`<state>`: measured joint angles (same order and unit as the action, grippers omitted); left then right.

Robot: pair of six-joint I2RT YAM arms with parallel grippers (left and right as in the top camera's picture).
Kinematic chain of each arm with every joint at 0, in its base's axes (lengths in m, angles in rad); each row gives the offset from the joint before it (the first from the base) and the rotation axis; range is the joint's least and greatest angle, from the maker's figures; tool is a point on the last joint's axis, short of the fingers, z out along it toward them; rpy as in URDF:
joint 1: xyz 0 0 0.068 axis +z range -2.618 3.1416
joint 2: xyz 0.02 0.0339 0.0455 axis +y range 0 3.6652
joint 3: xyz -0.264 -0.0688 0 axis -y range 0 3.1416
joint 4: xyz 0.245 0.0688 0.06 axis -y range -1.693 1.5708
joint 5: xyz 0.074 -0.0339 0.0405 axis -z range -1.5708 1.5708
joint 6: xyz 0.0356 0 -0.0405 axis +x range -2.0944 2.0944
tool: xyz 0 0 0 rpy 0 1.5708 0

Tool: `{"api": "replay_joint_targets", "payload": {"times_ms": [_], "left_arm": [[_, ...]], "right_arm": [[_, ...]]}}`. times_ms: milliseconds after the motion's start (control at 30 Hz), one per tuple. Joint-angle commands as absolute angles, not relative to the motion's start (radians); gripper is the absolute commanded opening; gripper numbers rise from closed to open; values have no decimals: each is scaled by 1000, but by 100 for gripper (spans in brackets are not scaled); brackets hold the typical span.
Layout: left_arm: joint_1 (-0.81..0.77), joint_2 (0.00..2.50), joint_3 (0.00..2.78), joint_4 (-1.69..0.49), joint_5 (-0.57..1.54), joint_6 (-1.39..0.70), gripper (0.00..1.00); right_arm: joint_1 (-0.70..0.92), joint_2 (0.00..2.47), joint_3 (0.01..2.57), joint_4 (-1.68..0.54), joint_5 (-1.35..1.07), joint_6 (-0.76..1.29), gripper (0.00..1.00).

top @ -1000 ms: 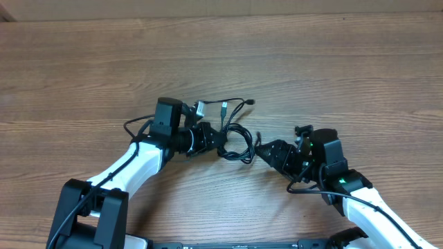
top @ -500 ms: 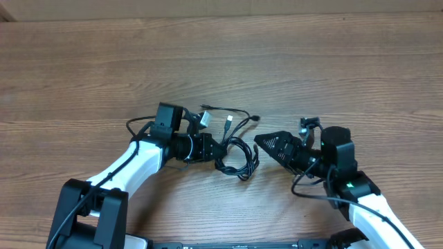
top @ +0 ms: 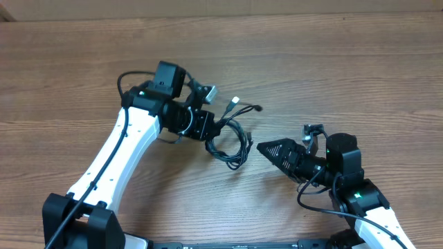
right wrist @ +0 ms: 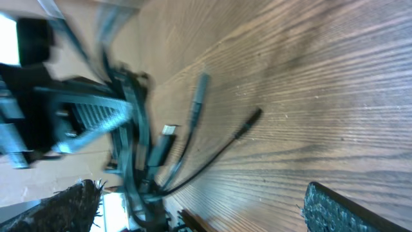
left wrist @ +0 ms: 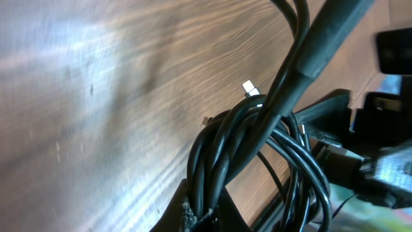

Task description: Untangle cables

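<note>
Right pincer has risen a little, jaws wide and empty now. Left pincer stays clamped on the cables, lifting the bundle up off the counter, mid-frame. Coil looks still knotted tbh.

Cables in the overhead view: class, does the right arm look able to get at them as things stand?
Probably yes. The right gripper points at the cables with open jaws, with only bare table between. The left gripper is shut on their far side, leaving the near loops free.
</note>
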<state>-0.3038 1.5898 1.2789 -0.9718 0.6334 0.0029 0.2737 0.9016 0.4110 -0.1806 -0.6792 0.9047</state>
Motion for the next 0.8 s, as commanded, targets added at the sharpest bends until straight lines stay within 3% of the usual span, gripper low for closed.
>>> {"api": "replay_joint_targets", "payload": {"times_ms": [0, 133, 400, 767], "left_arm": [[-334, 1588, 1335, -973, 628, 141, 4], [-344, 1588, 1334, -992, 628, 190, 4], [-343, 1588, 1335, -1080, 704, 295, 4], [-343, 1588, 1334, -1057, 774, 451, 4]], "right_arm": [[268, 900, 433, -183, -753, 788, 100], [268, 900, 433, -206, -817, 632, 98], [268, 900, 433, -210, -815, 461, 69], [269, 900, 433, -113, -915, 467, 68]]}}
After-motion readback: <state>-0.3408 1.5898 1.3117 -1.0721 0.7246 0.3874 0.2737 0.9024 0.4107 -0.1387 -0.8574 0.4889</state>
